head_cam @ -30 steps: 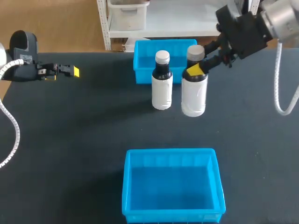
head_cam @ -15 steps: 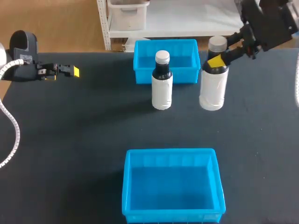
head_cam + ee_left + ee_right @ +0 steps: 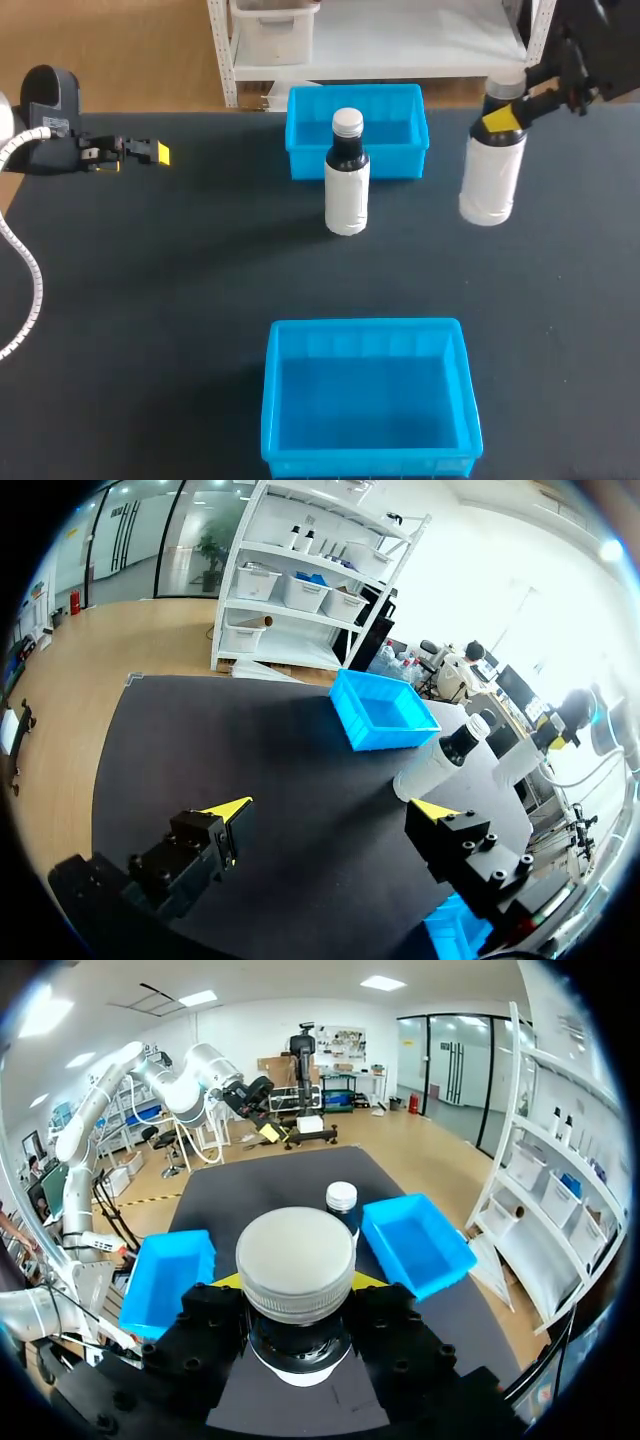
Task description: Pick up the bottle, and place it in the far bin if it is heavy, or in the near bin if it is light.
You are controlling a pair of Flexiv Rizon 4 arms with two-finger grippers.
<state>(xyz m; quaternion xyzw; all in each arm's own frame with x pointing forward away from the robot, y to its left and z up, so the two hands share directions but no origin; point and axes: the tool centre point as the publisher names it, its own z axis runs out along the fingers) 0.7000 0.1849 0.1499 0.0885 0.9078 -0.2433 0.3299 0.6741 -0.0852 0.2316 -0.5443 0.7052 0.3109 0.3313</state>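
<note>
Yellow tips of the right jaws are clamped on the neck of the white-wrapped bottle (image 3: 492, 180), just under its grey cap. Over the last second it's been carried from right beside the other bottle (image 3: 347, 190) out toward the right edge of the surface (image 3: 150, 300), past the far bin (image 3: 405, 163), and it looks lifted clear. So pickup's done, but no bin chosen yet; the near bin (image 3: 370, 465) is well apart. My guess is it's feeling out the weight. Meanwhile the left jaws sit wide open and empty, way off left.
</note>
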